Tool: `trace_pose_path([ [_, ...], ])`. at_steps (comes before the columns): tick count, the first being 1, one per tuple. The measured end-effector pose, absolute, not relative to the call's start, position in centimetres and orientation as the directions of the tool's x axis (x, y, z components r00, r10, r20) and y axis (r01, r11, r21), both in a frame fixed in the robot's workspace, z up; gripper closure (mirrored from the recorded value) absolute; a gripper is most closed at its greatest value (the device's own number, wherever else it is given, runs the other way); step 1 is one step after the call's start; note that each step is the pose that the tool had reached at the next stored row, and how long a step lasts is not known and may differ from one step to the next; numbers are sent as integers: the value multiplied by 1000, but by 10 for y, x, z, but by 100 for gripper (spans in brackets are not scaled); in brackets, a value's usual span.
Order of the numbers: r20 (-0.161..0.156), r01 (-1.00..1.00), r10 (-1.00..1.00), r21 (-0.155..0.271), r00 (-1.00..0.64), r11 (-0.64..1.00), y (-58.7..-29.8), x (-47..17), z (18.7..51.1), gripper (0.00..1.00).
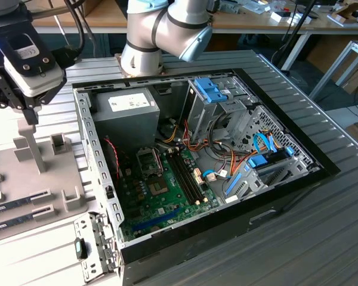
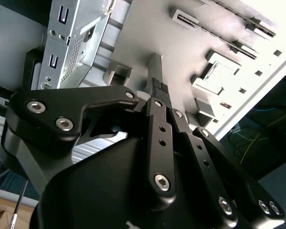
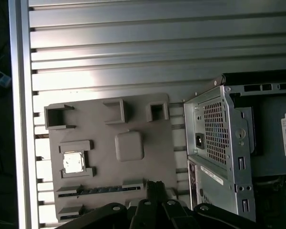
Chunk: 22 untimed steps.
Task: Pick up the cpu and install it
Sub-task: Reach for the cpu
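Note:
The cpu [image 3: 72,163], a small square chip with a silver top, lies flat in a raised holder on the grey fixture plate [image 3: 109,171]. In the first wrist view my gripper [image 3: 155,187] hangs above the plate's edge nearest the computer case, well to one side of the cpu and apart from it. Its black fingers [image 2: 155,88] are pressed together with nothing between them. In the exterior view the gripper [image 1: 31,116] hovers over the plate at the left. The silver socket frame [image 1: 148,161] stands on the green motherboard [image 1: 161,193] inside the case.
The open computer case [image 1: 101,196] lies at the middle with a grey power supply [image 1: 124,113], blue drive brackets [image 1: 210,90] and cables. Memory slots [image 1: 188,179] sit beside the socket. Upright blocks [image 1: 31,149] and slotted holders [image 3: 100,191] rise from the fixture plate.

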<state>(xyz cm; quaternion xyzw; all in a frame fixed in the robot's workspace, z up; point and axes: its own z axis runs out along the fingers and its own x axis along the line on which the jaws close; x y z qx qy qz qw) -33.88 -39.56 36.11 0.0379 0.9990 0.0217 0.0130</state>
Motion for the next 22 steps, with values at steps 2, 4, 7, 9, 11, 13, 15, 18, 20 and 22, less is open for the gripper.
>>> trace_pose_path([
  [2, -24, 75, 76, 44, -997, 996, -394, -341, 360, 89],
  [4, -25, 75, 76, 44, -997, 996, -394, -342, 360, 89],
  [7, -25, 75, 76, 44, -997, 996, -393, -345, 359, 89],
  [9, -24, 75, 76, 44, -997, 996, -393, -346, 358, 89],
  [11, -24, 75, 76, 44, -997, 996, -393, -348, 357, 89],
  [13, -25, 75, 76, 44, -997, 996, -393, -350, 357, 89],
  [15, -24, 75, 76, 44, -997, 996, -393, -352, 356, 89],
  [18, -24, 75, 76, 44, -997, 996, -393, -356, 355, 89],
  [20, -24, 75, 76, 44, -997, 996, -393, -358, 354, 89],
  [22, -25, 75, 76, 44, -997, 996, -393, -361, 353, 89],
])
